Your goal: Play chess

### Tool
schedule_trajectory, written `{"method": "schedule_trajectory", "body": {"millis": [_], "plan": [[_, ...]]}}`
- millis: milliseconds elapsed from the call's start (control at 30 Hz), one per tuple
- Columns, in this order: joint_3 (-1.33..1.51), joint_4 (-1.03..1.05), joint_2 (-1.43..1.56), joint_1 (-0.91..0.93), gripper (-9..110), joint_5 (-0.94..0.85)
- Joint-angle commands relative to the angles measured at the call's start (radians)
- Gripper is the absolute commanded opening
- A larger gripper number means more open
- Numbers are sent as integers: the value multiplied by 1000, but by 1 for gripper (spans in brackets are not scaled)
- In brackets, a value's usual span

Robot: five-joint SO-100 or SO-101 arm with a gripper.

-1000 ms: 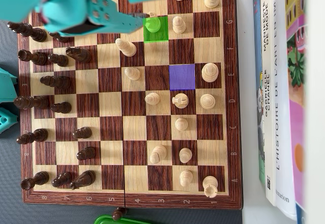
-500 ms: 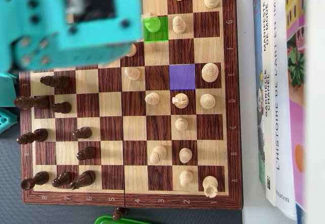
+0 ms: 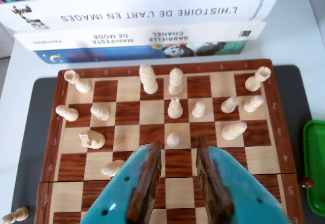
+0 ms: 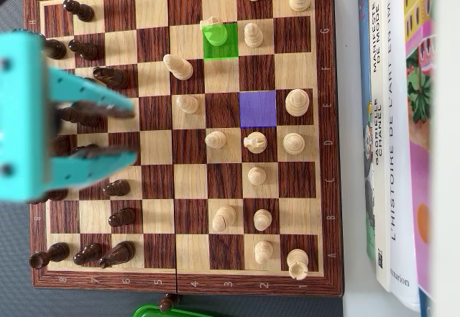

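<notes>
The task's piece was evidently the light knight [image 4: 213,32] on the green-marked square [image 4: 226,44] near the top of the chessboard [image 4: 327,116] in the overhead view, with a purple-marked square [image 4: 257,108] two ranks down and one file to the right as its likely destination. It stood upright, its long axis vertical and its horse-shaped head on top, facing sideways toward the board's H edge. Judging by its look, it was turned wood: light, rigid, smooth enough to slip, narrow-based and easy to tip, though hardly fragile. The best hold would probably be low on the neck, just under the head, with the jaws coming down from above. A light pawn [image 4: 253,35] stood on the next square to its right and a taller light piece [image 4: 177,66] sat diagonally below to the left, leaving little room. The gripper [image 4: 133,130] hung over the dark pieces [image 4: 108,77] at the board's left side, well apart from the knight; its jaws stood spread and held nothing, as the wrist view [image 3: 177,155] confirmed. Books [image 4: 392,137] lay on the tabletop [image 4: 352,80] beside the board.
</notes>
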Motion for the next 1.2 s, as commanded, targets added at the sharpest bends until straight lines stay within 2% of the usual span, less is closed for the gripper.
{"method": "schedule_trajectory", "body": {"millis": [0,233,833,1167], "plan": [[34,-97,83,25,12,-23],[235,-314,239,32,12,-80],[638,-644,603,52,12,-94],[873,-997,779,41,12,-86]]}}
